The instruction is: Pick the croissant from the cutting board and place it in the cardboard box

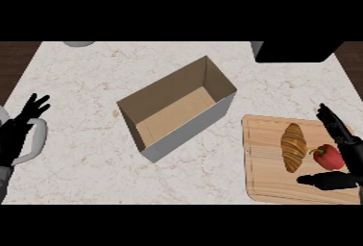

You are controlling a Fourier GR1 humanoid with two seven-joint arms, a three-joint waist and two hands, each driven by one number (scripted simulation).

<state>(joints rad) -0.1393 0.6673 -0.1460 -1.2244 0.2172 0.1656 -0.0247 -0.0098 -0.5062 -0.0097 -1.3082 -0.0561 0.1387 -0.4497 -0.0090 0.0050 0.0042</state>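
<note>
Golden-brown croissant [294, 147] on light wooden cutting board [268, 185], 4 o'clock. Right hand [343, 144] released, fingers spread around red bell pepper [328, 157]. Open cardboard box [177, 106] centre. Left hand [20, 129] resting released, 9 o'clock.

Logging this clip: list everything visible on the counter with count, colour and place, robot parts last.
Cardboard box: one, brown, open, counter centre.
Cutting board: one, light wood, lower right.
Croissant: one, golden brown, on the board.
Bell pepper: one, red, on the board, right of the croissant.
Dark object: one, black, top right edge.
Grey object: one, top left edge, mostly cut off.
Counter: one, pale marble.
Left hand: black, open, resting at left edge.
Right hand: black, open, around the pepper.
</note>
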